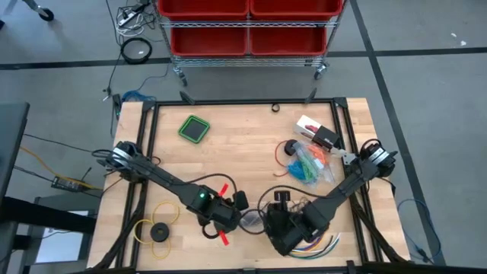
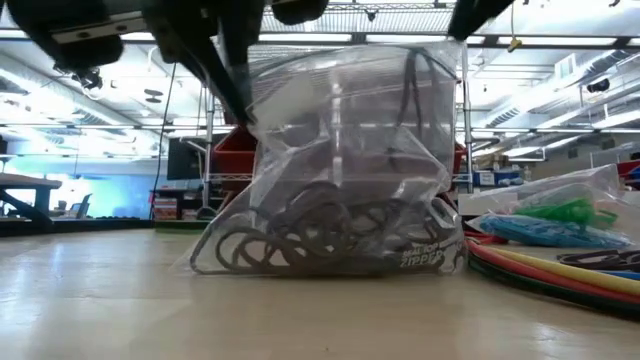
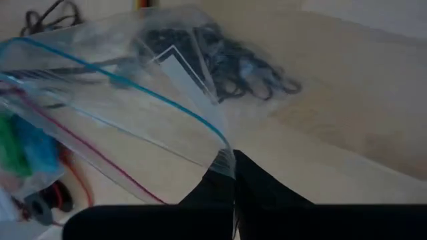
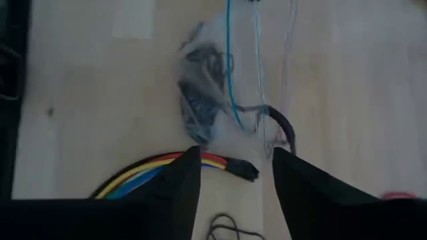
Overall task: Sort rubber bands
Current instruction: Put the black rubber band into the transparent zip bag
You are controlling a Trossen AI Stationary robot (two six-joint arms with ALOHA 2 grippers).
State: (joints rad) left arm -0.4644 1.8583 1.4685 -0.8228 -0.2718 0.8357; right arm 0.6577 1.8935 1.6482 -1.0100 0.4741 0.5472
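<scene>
Clear bag of dark rubber bands, coloured cables beside

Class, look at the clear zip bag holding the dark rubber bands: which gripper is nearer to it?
Left. The left gripper pinches the clear zip bag at its top edge; the right gripper hangs open just beside it, not gripping.
</scene>
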